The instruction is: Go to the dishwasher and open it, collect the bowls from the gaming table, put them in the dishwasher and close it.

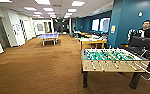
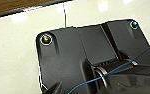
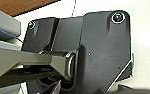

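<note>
One table-football table [image 1: 112, 61], with a green field, steel rods and pale wooden sides on dark legs, stands nearest in the head view, on the right of a wide brown carpet [image 1: 41, 67]. Just behind its far right corner sits a dark office chair [image 1: 143, 46], and a person in a dark top [image 1: 146, 30] stands past that chair against a teal wall [image 1: 133, 17]. Farther back, beyond the far left end of the foosball table, a wooden-topped table [image 1: 93, 42] carries some small pale items too blurred to name. Across the open carpet, well apart to the left and deeper in the room, a blue table-tennis table [image 1: 49, 37] stands on pale legs. White walls and doors [image 1: 13, 27] line the left side, and rows of lit ceiling panels [image 1: 51, 7] run toward the far end of the hall.

No dishwasher, bowls or yellow-edged gaming table can be made out among these things.

Each wrist view shows the robot's own dark plate over a glossy white surface [image 2: 13, 57], with a strip of brown carpet at one edge; whether the left and right grippers are open or closed cannot be told.
</note>
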Motion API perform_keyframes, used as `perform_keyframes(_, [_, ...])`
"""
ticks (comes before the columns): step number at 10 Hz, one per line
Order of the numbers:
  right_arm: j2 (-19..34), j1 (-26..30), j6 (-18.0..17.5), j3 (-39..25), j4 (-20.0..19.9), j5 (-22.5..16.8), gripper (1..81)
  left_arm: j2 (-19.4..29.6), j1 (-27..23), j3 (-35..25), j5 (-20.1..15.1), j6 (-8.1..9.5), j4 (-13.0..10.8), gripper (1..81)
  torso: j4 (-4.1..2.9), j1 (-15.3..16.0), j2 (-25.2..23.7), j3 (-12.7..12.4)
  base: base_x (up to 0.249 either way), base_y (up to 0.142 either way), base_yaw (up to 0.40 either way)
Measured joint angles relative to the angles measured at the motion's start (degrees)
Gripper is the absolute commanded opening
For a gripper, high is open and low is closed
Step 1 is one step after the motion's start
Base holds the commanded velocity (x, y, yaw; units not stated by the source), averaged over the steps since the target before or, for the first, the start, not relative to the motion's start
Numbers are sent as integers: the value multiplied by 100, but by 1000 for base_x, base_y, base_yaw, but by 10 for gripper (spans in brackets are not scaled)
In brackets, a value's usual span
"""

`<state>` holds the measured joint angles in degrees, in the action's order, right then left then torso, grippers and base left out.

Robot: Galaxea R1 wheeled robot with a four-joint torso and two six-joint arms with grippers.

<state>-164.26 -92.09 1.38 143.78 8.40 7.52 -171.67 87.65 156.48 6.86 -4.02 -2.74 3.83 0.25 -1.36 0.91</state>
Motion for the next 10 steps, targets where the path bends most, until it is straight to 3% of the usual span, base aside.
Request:
perform_keyframes(3, [-62,-16,0,154,6,2,811,6,-6,-2,-116,23,68,811,0,0,0,0,0,-159,0])
perform_keyframes(10, [-134,-33,0,223,26,2,811,2,-28,0,-150,22,104,811,0,0,0,0,0,0,0])
